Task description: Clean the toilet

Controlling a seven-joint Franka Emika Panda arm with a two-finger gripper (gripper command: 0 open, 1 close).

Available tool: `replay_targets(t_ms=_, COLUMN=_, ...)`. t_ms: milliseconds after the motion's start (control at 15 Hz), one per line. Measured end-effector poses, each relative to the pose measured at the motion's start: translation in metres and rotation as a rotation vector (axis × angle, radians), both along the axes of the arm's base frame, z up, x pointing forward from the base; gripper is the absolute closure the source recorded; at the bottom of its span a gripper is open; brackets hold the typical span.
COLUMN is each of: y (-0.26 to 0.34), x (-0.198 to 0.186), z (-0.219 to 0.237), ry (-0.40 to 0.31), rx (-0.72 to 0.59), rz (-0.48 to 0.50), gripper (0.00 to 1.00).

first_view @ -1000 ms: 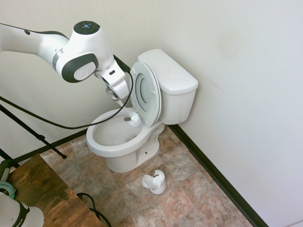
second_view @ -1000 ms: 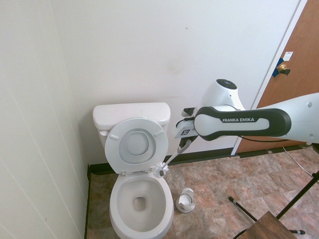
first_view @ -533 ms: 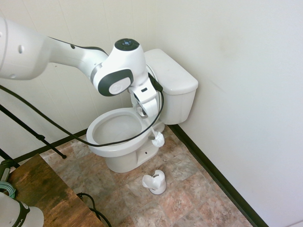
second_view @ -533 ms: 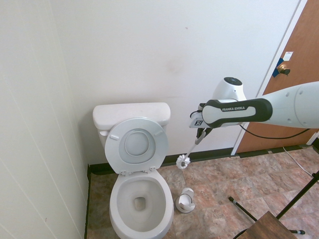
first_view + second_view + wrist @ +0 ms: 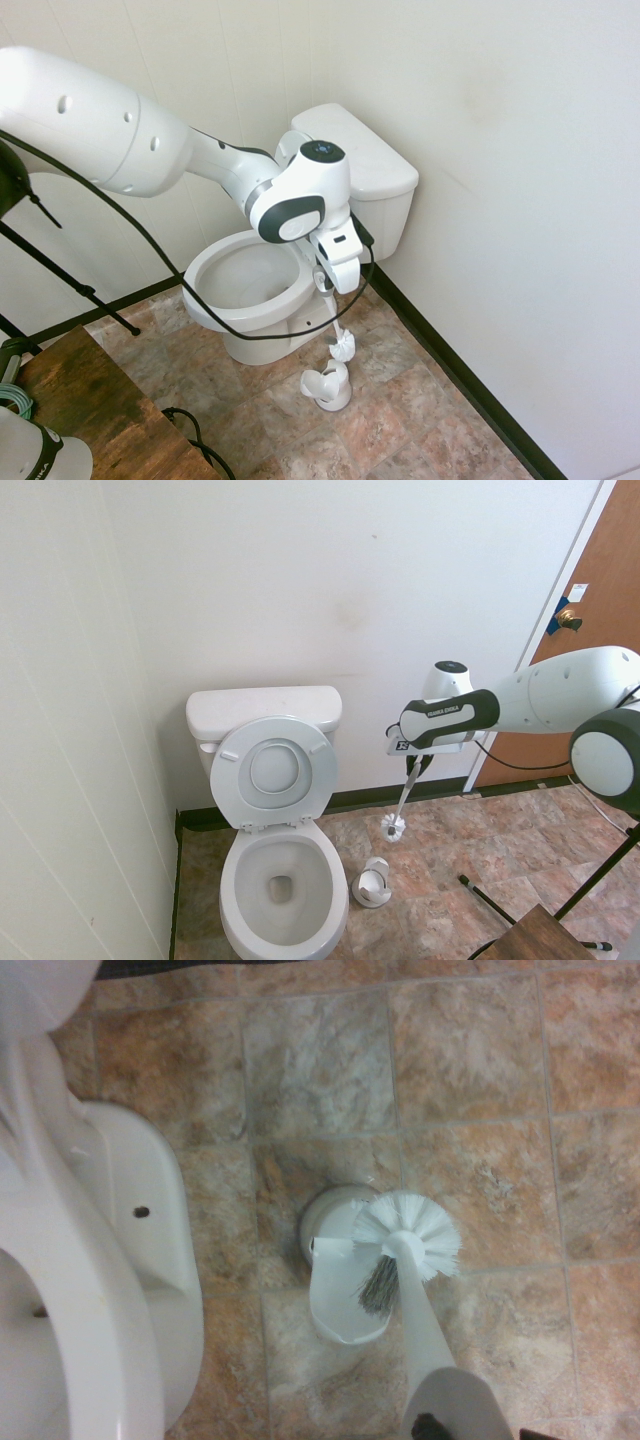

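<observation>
The toilet (image 5: 335, 920) stands against the wall with its seat ring (image 5: 274, 774) raised, leaning on the tank (image 5: 263, 709). The bowl lies just to one side of the claw (image 5: 418, 764), which is closed on the brush (image 5: 336, 318), handle up and bristles down over the floor (image 5: 450, 860). The white holder (image 5: 372, 883), smallest of all, sits on the floor between bowl and brush. The coming move probably turns on the brush's long axis: it slants slightly, and likely needs lining up over the holder's opening, or the bristles may knock it.
</observation>
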State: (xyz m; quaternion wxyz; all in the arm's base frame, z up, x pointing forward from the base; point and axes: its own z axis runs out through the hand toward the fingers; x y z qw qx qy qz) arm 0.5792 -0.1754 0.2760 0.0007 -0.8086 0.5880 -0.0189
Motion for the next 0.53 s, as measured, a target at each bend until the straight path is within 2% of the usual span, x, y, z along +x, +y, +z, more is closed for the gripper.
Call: replay_targets(t_ms=533, y=-0.008, x=0.022, z=-0.086, ry=0.082, rx=0.055, rz=0.009, gripper=1.00)
